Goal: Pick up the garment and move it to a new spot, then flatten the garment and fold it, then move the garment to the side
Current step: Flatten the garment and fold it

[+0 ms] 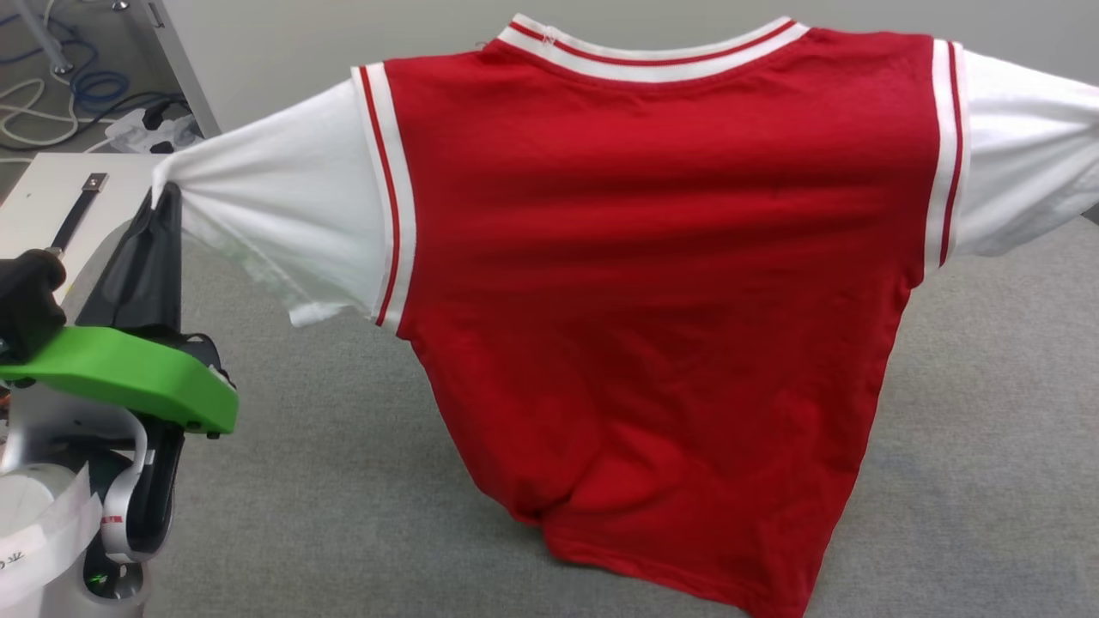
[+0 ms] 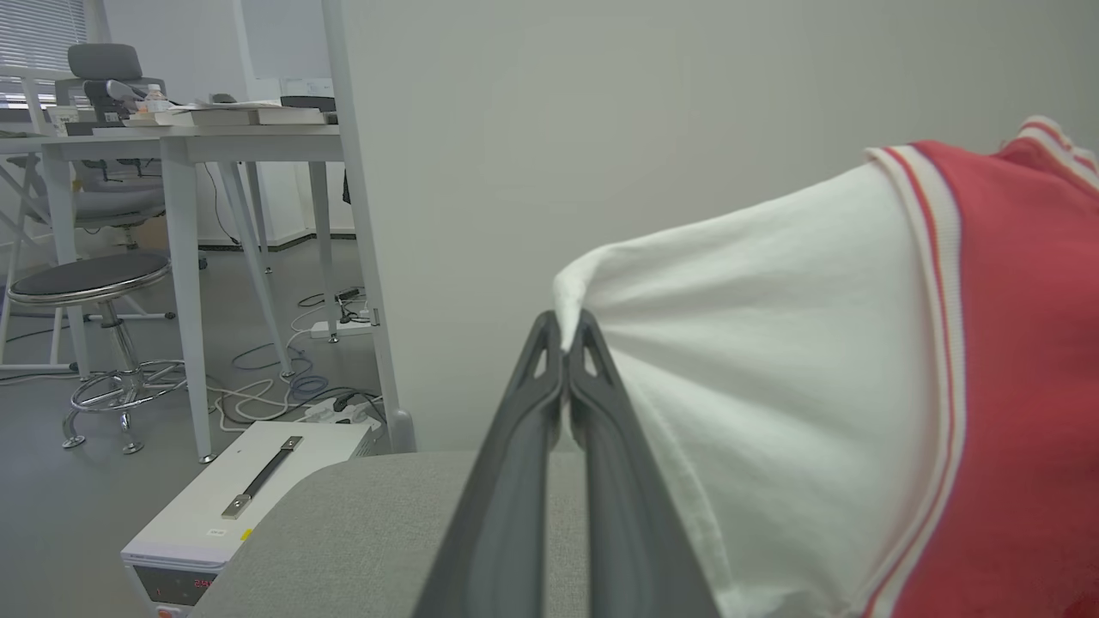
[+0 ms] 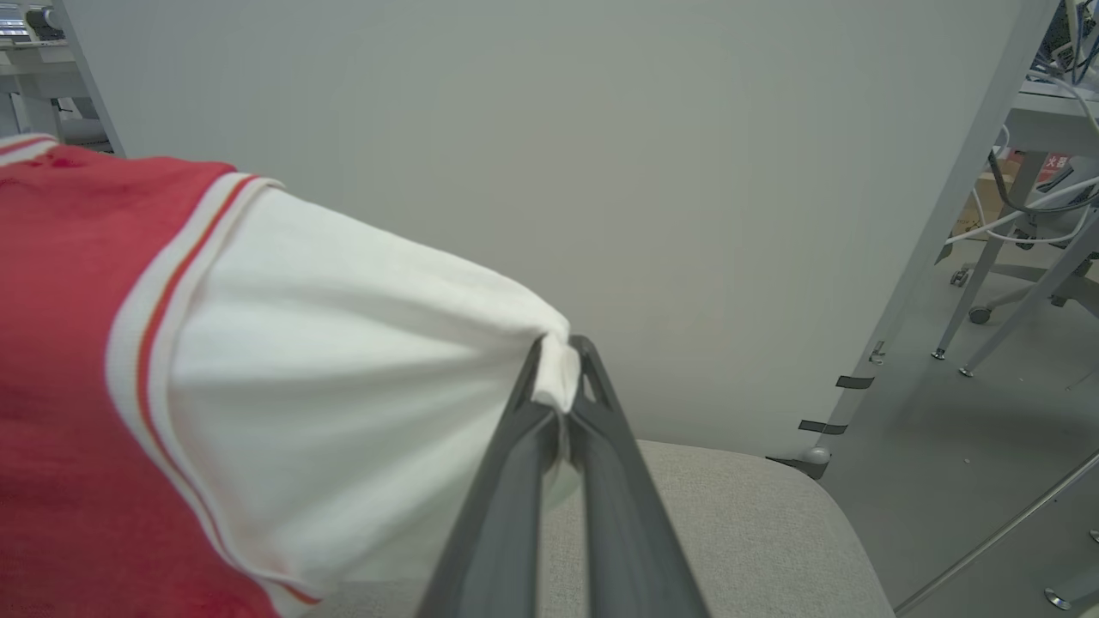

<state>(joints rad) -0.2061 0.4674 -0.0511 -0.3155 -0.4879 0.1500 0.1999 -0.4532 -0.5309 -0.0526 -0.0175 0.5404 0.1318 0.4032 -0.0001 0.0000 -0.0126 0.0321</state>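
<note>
My left tool (image 2: 567, 330) has its two dark fingers pressed together on the outer tip of the left-side sleeve (image 2: 773, 343), a small fold of white cloth pinched between the tips. My right tool (image 3: 562, 360) is clamped the same way on the tip of the right-side sleeve (image 3: 361, 360), with a tab of white fabric poking out between the fingers. Both sleeves are drawn taut out from the body, creases fanning from each pinch point.

Between the two tools the garment (image 1: 652, 283) hangs spread wide in the air, collar (image 1: 652, 56) uppermost with its white and red stripes, and a plain red face turned toward my head camera. White-and-red striped trim runs down each armhole where sleeve meets red body. The body narrows toward the bottom and bunches a little near the hem (image 1: 687, 575), which hangs low over the grey fabric-covered counter (image 1: 343, 481); I cannot tell whether it touches.

Behind the garment stands a pale grey partition (image 2: 687, 129). Off the counter's left end sits a white box (image 2: 249, 481) with a black handle, and beyond it loose cables (image 2: 283, 386) on the floor, a round stool (image 2: 90, 279) and a desk (image 2: 215, 137).
</note>
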